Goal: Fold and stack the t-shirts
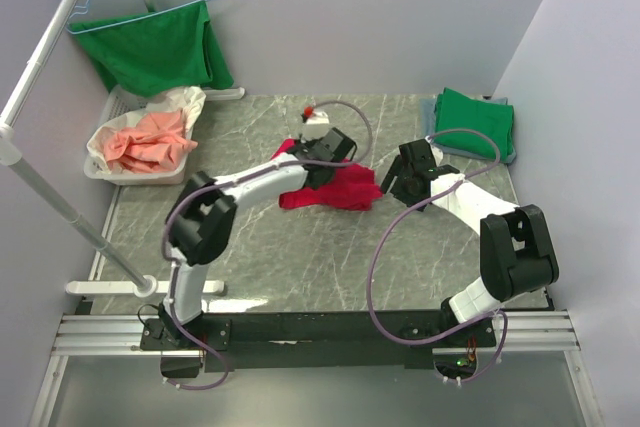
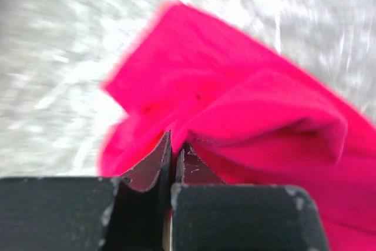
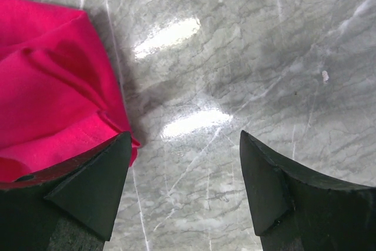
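Early on, I judged: one folded grass-green cotton t-shirt (image 1: 472, 119) lay at the grey marbled worktop's (image 1: 300, 262) far right corner, the crimson-red cotton t-shirt (image 1: 335, 192) sat crumpled mid-worktop, my left hand (image 2: 176, 142) pinched shut on its fabric, my right hand (image 3: 185, 186) wide and empty just beside it.

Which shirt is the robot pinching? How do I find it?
Find the marble table; in its middle lies a crumpled t-shirt with the left pincer shut on it. It is the only bright red one: the folded shirt and the hanging shirt are green.
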